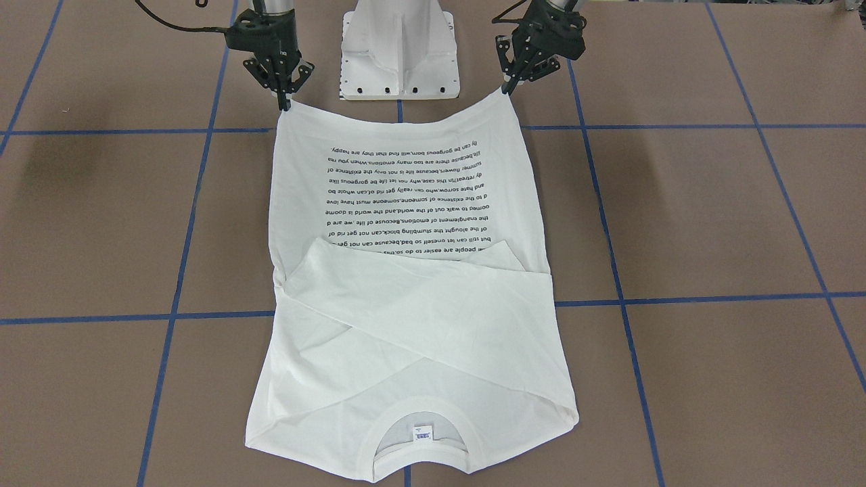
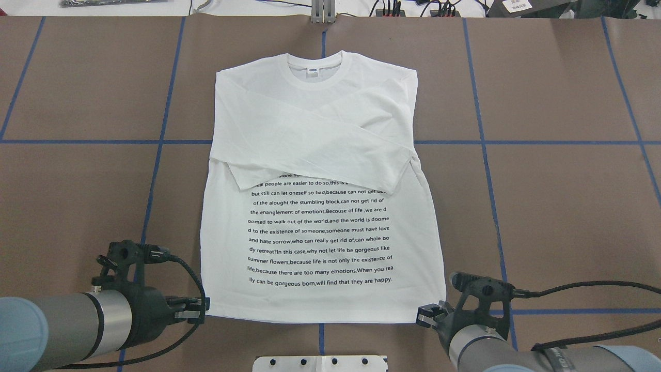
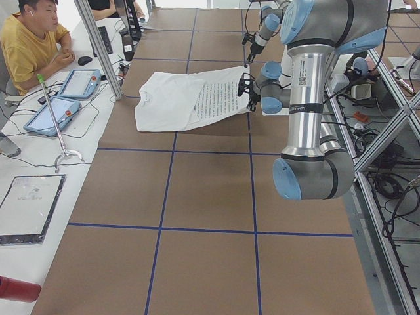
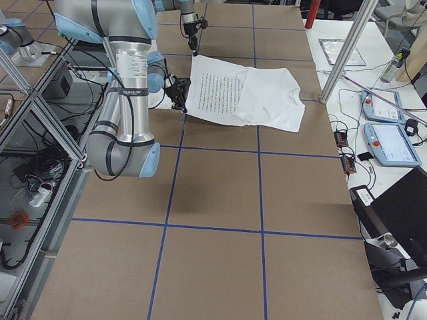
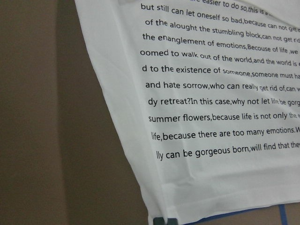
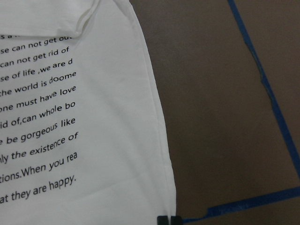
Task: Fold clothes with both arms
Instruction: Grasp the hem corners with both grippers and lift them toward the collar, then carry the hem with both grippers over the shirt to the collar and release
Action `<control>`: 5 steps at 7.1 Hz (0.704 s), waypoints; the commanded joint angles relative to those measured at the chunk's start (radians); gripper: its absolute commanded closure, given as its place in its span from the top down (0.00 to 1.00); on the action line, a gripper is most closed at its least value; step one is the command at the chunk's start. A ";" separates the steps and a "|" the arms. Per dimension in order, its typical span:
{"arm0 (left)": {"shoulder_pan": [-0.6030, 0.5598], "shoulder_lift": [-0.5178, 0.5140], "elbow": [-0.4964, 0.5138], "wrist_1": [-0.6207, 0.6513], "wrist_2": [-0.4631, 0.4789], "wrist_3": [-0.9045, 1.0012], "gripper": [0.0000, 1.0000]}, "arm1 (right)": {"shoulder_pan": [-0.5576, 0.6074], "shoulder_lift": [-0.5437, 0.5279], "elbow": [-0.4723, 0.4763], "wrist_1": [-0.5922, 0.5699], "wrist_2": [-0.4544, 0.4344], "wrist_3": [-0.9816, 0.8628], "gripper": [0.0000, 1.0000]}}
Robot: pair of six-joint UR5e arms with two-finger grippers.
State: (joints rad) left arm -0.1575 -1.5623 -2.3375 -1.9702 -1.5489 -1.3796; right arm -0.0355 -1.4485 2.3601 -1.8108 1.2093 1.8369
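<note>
The white long-sleeved T-shirt (image 2: pixel 320 129) lies print side up on the brown table, both sleeves crossed over its chest. Its collar (image 2: pixel 315 72) points away from the robot, and the neck label (image 1: pixel 421 433) shows. My left gripper (image 2: pixel 202 306) is shut on the hem corner on the overhead view's left, also seen from the front (image 1: pixel 506 88). At the other hem corner my right gripper (image 2: pixel 424 315) is shut on the cloth. Both corners are pinched up a little and the hem (image 1: pixel 399 122) sags between them. Each wrist view shows printed cloth and dark fingertips (image 5: pixel 161 220) at the bottom edge.
The white pedestal base (image 1: pixel 400 47) stands just behind the hem, between the arms. Blue tape lines (image 2: pixel 480 142) grid the brown table. In the exterior left view a seated person (image 3: pixel 33 39) and tablets (image 3: pixel 52 111) are at a side desk behind an aluminium post (image 3: pixel 98 46).
</note>
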 commanded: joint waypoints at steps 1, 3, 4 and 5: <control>-0.002 -0.004 -0.226 0.190 -0.086 0.001 0.00 | -0.029 0.002 0.273 -0.277 0.073 0.001 0.00; -0.026 -0.060 -0.333 0.365 -0.164 0.004 0.00 | 0.030 0.075 0.323 -0.379 0.119 -0.007 0.00; -0.078 -0.121 -0.271 0.384 -0.165 0.008 0.00 | 0.073 0.136 0.311 -0.421 0.139 -0.020 0.00; -0.142 -0.186 -0.216 0.404 -0.166 0.036 0.00 | 0.151 0.220 0.285 -0.470 0.172 -0.066 0.00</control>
State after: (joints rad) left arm -0.2336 -1.6751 -2.6086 -1.5999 -1.7096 -1.3659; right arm 0.0369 -1.3191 2.6652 -2.2199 1.3462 1.8111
